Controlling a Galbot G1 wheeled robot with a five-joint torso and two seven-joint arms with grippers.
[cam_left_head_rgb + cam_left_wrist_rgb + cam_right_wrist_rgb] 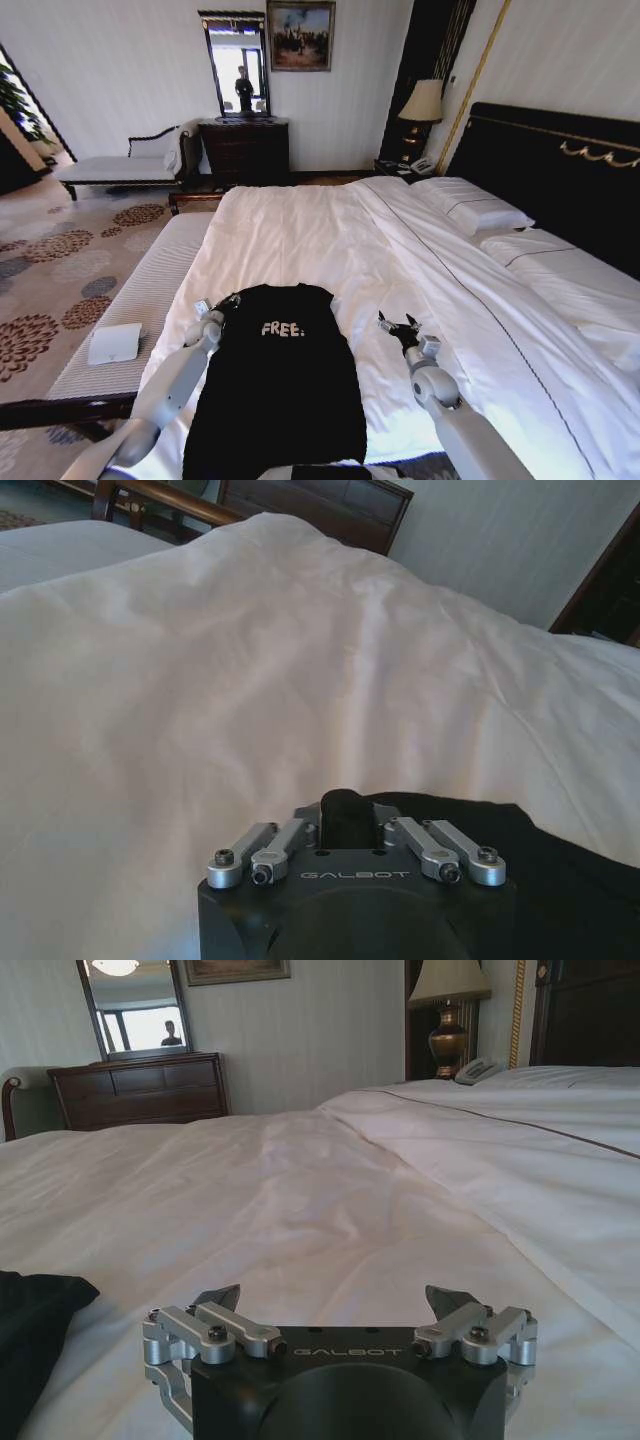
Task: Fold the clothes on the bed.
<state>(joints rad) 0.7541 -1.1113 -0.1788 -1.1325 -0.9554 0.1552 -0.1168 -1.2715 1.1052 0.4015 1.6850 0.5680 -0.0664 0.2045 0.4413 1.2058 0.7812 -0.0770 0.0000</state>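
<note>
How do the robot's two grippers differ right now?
The left gripper sits at the T-shirt's shoulder, jaws closing on black cloth; the right gripper is apart from the T-shirt, over the bare white sheet. Its jaws stand open and hold nothing. Both are low over the bed, pointing toward its far side.

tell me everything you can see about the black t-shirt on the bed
The black T-shirt is soft fabric with white "FREE!" lettering on the chest. It lies flat, spread out at its full body width with no sleeves showing, on the white bed near its foot. The left gripper is closing on the shirt's top left corner. The right gripper hovers open beside it, apart from the cloth.
</note>
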